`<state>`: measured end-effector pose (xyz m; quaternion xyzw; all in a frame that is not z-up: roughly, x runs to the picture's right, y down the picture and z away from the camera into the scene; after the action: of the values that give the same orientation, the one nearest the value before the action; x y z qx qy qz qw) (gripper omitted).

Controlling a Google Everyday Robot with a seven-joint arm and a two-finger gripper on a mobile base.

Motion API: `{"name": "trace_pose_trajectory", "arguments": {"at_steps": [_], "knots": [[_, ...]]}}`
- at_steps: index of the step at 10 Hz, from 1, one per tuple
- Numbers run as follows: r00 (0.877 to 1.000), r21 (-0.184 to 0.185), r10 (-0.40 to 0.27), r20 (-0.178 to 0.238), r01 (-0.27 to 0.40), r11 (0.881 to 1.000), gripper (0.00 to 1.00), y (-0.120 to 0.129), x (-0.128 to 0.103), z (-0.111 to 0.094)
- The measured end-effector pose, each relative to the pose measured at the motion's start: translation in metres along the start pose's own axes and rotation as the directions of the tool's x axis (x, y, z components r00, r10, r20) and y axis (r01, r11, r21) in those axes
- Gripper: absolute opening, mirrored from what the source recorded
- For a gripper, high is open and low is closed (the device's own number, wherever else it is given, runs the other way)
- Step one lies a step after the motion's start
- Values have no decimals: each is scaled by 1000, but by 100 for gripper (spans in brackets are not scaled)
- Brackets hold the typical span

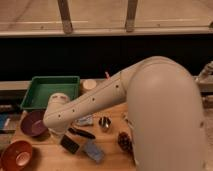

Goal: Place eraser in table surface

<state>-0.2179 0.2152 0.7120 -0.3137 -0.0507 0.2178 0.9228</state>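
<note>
The gripper (63, 138) hangs low at the near left of the table (47, 156), under the wrist of the big white arm. Its jaws are together and, as best I can judge, clamped on the eraser (70, 145). The black block sits right at the gripper's tip, tilted, with one end tucked under the wrist, so the exact contact is hidden. I cannot tell whether the block's lower edge touches the wood or hangs just above it.

The gripping part of the job looks done and the eraser is already over the table. What is left is to set it flat on bare wood, open the jaws and lift the arm away.

There is not much free space around the gripper. A thin black tool (82, 134) lies just behind and to its right, and a blue-grey pad (94, 151) lies just right of the eraser. A purple bowl (32, 123) is to the left and slightly behind, and an orange bowl (17, 156) is further left and nearer. The green tray (50, 92) stands well behind. Bare wood shows directly below the gripper and just to its left, but the eraser is being carried away from there, to the back right
</note>
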Motion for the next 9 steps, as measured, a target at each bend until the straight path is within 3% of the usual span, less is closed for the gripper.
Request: {"name": "trace_pose_trajectory", "arguments": {"at_steps": [3, 5, 9], "knots": [[996, 57, 11, 90, -17, 998, 18, -27, 6, -33], [992, 83, 1, 125, -11, 997, 18, -36, -1, -46], [989, 92, -45, 141, 32, 995, 18, -34, -21, -47]]}}
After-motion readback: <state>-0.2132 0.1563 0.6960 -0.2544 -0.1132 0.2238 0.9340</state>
